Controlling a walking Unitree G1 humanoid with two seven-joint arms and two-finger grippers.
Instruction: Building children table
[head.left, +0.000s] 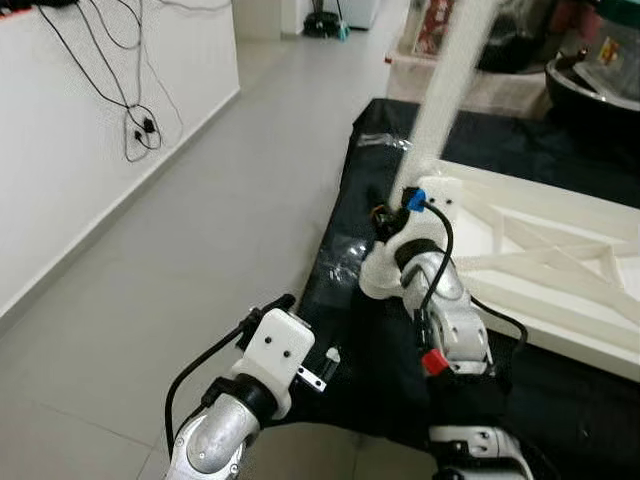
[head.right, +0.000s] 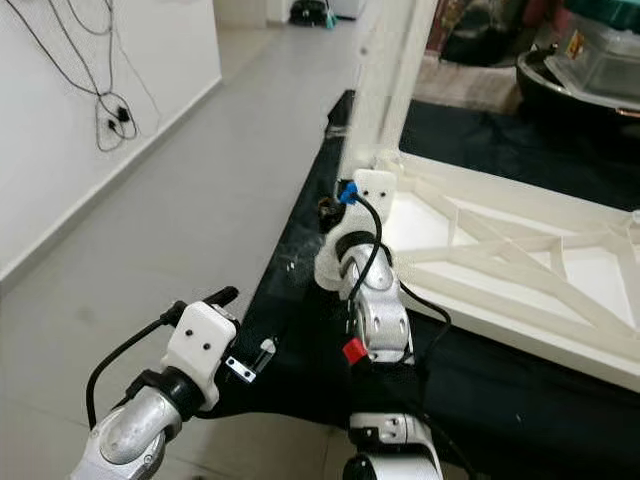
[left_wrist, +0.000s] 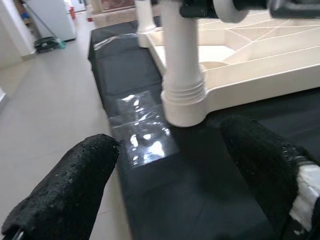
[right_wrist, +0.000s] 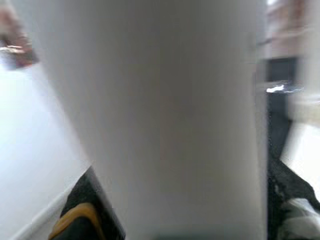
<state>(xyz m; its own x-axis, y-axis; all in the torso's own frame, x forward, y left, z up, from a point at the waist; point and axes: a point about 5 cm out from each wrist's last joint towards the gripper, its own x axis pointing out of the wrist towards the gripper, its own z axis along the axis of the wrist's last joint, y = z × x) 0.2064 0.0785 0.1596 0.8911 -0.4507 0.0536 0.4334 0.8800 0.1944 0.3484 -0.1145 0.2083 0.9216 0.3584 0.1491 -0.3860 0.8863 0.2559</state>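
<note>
Grey tiled floor (head.left: 200, 250) ran beside a white wall (head.left: 80, 150) hung with black cables (head.left: 135, 120); a black mat (left_wrist: 135, 70) lay on a table.

Item: white table leg (head.right: 385, 80), long axis near upright, its ribbed foot end down at the near corner of the tabletop (head.left: 560, 260), its upper end cut off by the frame edge. Blurred in the head views.

Item: tabletop, white, lying upside down on the mat, cross-braced ribs facing up; far side cut off at the right. A second leg (left_wrist: 143, 22) stood at a farther corner.

Item: right gripper (head.right: 345, 210), at the lower part of the leg; fingers hidden behind its wrist housing, so whether they gripped could not be told. The right wrist view was a blur of white leg.

Item: left gripper (left_wrist: 185, 175), fingers (left_wrist: 70, 185) spread apart, holding nothing, low over the mat near the leg's foot.

Item: clear tape patch (left_wrist: 142, 130) on the mat, just beside the foot.

Background: dark bowl (head.left: 590, 90) and clutter, indistinct.
</note>
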